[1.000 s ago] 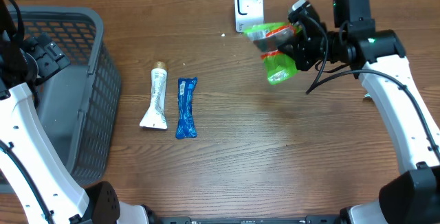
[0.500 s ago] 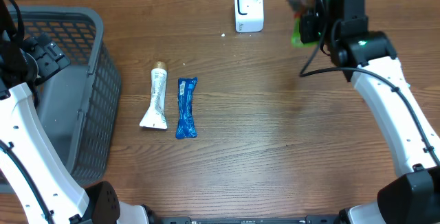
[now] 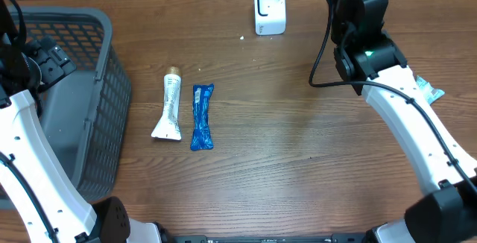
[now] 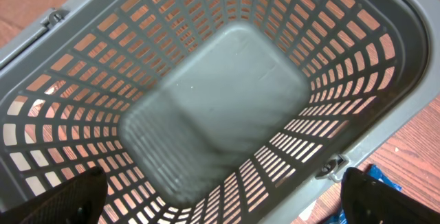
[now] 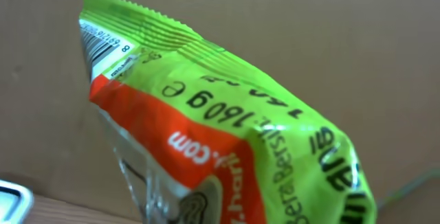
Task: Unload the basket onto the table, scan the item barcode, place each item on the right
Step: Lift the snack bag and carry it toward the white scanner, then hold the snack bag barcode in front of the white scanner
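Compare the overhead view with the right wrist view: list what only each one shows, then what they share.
Only overhead: the grey plastic slatted basket, the white squeezed tube, the blue foil wrapper beside it, and the white box-shaped scanner. Only right wrist: the green and orange plastic snack packet, close up, with its black-and-white barcode at the upper left corner. Both: the brown cardboard backdrop. A white corner at the wrist view's lower left may be the scanner, but that cannot be told.
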`<control>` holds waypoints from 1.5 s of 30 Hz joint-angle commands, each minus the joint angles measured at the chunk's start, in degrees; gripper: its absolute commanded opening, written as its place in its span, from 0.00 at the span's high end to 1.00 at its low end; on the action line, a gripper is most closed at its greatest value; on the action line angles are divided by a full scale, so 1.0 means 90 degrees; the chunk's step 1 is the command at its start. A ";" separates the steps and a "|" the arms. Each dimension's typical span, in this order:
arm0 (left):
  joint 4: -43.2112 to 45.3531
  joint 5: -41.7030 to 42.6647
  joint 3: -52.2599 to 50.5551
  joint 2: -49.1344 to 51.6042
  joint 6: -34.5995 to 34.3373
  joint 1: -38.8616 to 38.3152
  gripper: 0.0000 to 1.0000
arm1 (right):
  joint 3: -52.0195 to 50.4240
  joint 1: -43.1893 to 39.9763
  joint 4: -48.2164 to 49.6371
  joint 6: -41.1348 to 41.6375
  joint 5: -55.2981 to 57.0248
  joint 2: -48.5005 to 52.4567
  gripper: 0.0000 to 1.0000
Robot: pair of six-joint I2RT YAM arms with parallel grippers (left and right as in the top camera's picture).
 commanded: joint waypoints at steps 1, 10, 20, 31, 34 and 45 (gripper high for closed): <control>-0.0005 -0.0085 -0.0005 0.0027 0.0027 0.0017 0.00 | 0.0070 0.0058 0.0585 -0.1603 -0.0051 0.0588 0.96; -0.0005 -0.0085 -0.0005 0.0027 0.0027 0.0017 0.00 | 0.0070 0.0260 0.2866 -0.3099 0.0398 0.2110 0.96; -0.0005 -0.0085 -0.0005 0.0027 0.0027 0.0017 0.00 | 0.0070 0.0282 0.3786 -0.3611 0.0386 0.3196 0.96; -0.0005 -0.0085 -0.0005 0.0027 0.0027 0.0017 0.01 | 0.0070 0.0279 0.4097 -0.3640 -0.0413 0.3881 0.96; -0.0005 -0.0085 -0.0005 0.0027 0.0027 0.0017 0.00 | 0.0070 0.0279 0.4284 -0.3951 -0.0648 0.3997 0.96; -0.0005 -0.0085 -0.0005 0.0027 0.0027 0.0017 0.00 | 0.0070 0.0165 0.4464 -0.4133 -0.1328 0.4082 0.96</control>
